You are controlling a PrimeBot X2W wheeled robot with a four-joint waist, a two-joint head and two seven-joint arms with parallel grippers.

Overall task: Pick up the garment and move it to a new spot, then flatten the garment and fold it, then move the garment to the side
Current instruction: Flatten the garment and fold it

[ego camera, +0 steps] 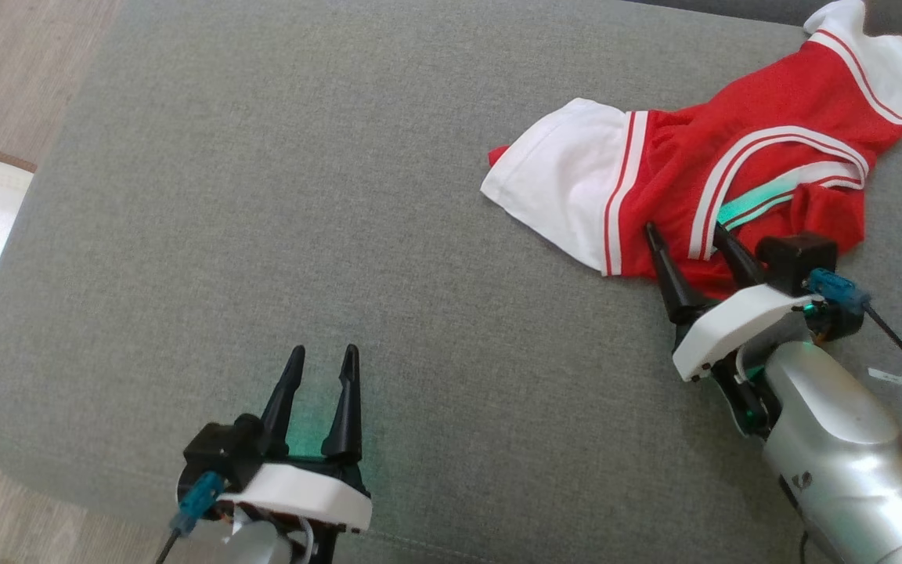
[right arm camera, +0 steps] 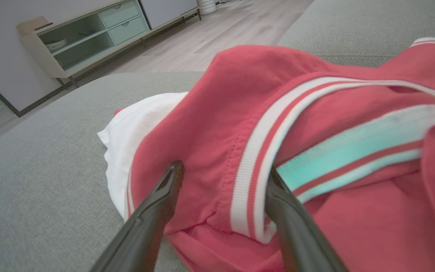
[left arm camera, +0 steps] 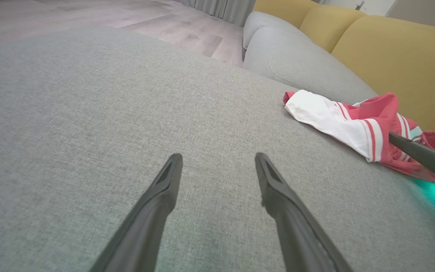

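A wide grey sofa cushion [ego camera: 302,196] is seen from above. A crumpled red garment [ego camera: 741,172] with white panels and red-and-white striped trim is lying on its far right part, with a grey sofa seat between it and the yellow back cushions [left arm camera: 391,49] that are seen in the left wrist view. The right gripper [ego camera: 690,235] is placed at the garment's near edge with its jaws parted. A raised fold of red cloth and a white striped band are seen between its two dark fingers [right arm camera: 153,211], whose tips are touching the fabric, but the cloth is not clamped. A band inside the garment is tinted teal. The left gripper [ego camera: 322,356] is held over bare cushion at the near left, well apart from the garment. Its jaws are likewise parted, with grey upholstery showing through the gap. A wooden floor [ego camera: 20,63] is visible beyond the cushion's left edge. A pale low cabinet [right arm camera: 89,41] with open shelves and drawers is seen against a wall in the right wrist view.
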